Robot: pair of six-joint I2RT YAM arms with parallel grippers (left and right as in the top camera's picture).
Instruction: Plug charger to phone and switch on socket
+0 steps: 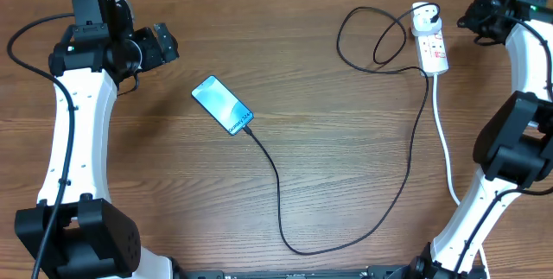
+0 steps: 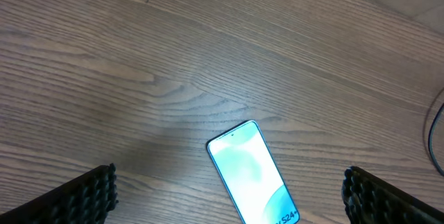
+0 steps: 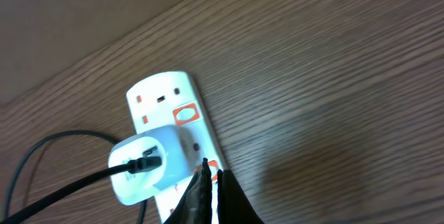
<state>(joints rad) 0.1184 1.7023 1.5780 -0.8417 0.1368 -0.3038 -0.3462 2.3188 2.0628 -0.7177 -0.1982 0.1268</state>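
Flat glossy phone [image 1: 223, 105] centre left on grained table [image 1: 346, 175], thin black charger [image 1: 280, 199] at its end; oblong white socket [image 1: 430, 47] upper right. Left pincer [image 1: 170, 44] wide, right pincer [image 3: 209, 174] closed.

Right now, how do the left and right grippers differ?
The left gripper is open; the right gripper is shut. The left gripper points toward the phone, while the right gripper's tips sit near the power strip, beside the white plug. Neither gripper holds anything.

lit phone [image 1: 223, 104], charger [image 3: 142, 165] plugged in — white socket [image 1: 435, 54]
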